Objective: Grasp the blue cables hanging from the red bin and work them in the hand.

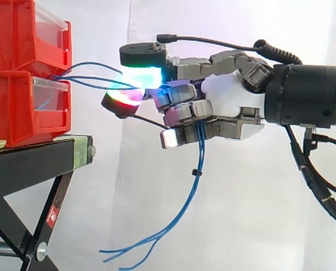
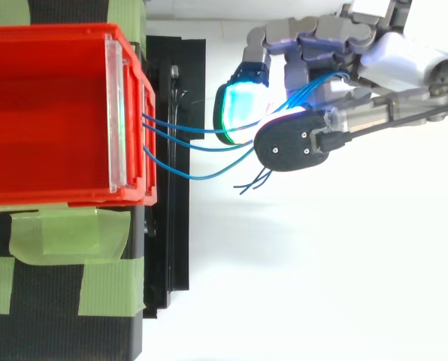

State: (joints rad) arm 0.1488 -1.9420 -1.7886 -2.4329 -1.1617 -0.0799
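Thin blue cables (image 1: 89,76) run out of the front of the red bins (image 1: 21,73) and across the gap into my hand (image 1: 224,93). My fingers are curled round the bundle, with glowing green and red pads (image 1: 142,76) pinching it close to the bins. Below the hand the cables (image 1: 185,209) hang down, tied with a small black band, and fan out into loose ends. From above, the strands (image 2: 194,143) leave the red bin (image 2: 51,113) and pass under the hand (image 2: 389,60), beneath a black fingertip (image 2: 292,143).
The red bins are stacked on a black stand (image 1: 38,158) with green tape (image 2: 66,233) on its top. A white curtain hangs behind. Open room lies below and in front of the hand.
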